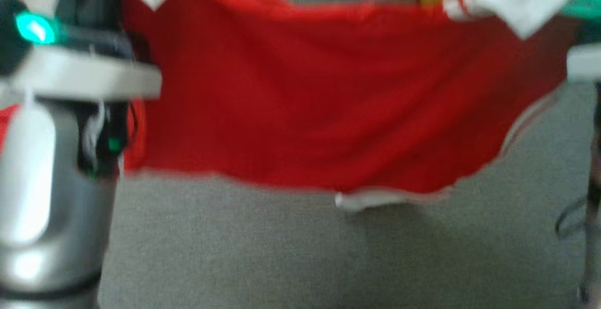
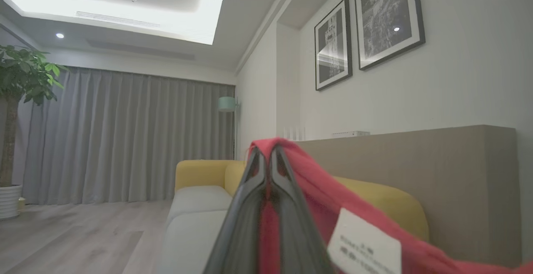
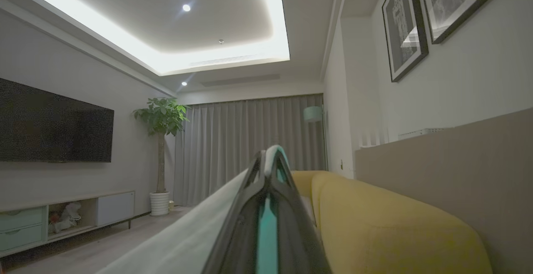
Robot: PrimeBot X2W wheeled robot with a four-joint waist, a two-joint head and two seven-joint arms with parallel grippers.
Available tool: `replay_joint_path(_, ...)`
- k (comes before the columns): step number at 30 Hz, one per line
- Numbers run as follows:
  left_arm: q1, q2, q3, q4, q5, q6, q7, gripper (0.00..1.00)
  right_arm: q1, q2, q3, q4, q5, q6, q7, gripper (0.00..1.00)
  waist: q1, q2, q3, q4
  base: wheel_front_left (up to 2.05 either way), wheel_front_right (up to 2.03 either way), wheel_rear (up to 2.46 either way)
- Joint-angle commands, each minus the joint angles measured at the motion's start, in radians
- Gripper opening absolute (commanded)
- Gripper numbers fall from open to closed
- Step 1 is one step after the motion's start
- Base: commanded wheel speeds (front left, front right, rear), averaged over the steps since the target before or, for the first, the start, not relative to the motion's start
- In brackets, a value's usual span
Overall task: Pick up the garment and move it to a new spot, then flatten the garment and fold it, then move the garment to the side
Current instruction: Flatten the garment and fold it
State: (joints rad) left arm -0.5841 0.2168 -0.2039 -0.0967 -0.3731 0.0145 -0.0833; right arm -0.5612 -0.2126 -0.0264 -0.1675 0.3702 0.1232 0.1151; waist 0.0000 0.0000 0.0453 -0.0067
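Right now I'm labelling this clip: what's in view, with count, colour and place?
garment: one, red with white trim, held up over the sofa seat
label: one, white, on the garment by the left gripper
sofa: one, yellow back, grey seat, below the pictures
framed pictures: two, black frames, wall above the sofa
plant: one, green, white pot, beside the curtains
curtains: one set, grey, far end
floor lamp: one, teal shade, far corner
television: one, black, wall facing the sofa
cabinet: one, pale, teal drawers, under the television
left gripper: one, dark, shut on the garment
right gripper: one, dark, shut on the garment's white-teal end
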Motion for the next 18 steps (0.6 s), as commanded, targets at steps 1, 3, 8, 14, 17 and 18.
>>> replay_joint_path(1,-0.122,0.014,0.046,0.018,-0.015,-0.015,-0.017,0.0,-0.115,-0.016,0.033,0.019,0.012,0.008,-0.01,0.0,0.0,0.0,0.037,0.002,0.0,0.0,0.0)
replay_joint_path(3,-0.211,-0.009,0.048,0.117,-0.045,-0.037,-0.035,0.0,-0.216,-0.021,0.054,0.117,0.016,0.008,-0.027,0.0,0.0,0.0,0.068,0.004,0.0,0.0,0.0)
replay_joint_path(8,-0.456,-0.032,0.062,0.402,-0.066,-0.072,-0.098,0.0,-0.495,-0.004,0.13,0.384,0.03,0.008,-0.094,0.0,0.0,0.0,0.151,0.005,0.0,0.0,0.0)
replay_joint_path(14,-0.65,-0.045,0.07,0.723,-0.058,-0.091,-0.158,0.0,-0.712,0.046,0.226,0.704,0.042,0.008,-0.204,0.0,0.0,0.0,0.202,0.0,0.0,0.0,0.0)
replay_joint_path(17,-0.678,-0.051,0.061,0.818,-0.05,-0.097,-0.165,0.0,-0.748,0.06,0.258,0.806,0.044,0.008,-0.228,0.0,0.0,0.0,0.215,-0.002,0.0,0.0,0.0)
replay_joint_path(18,-0.686,-0.054,0.051,0.868,-0.044,-0.1,-0.167,0.0,-0.759,0.067,0.276,0.859,0.044,0.008,-0.231,0.0,0.0,0.0,0.222,-0.003,0.0,0.0,0.0)
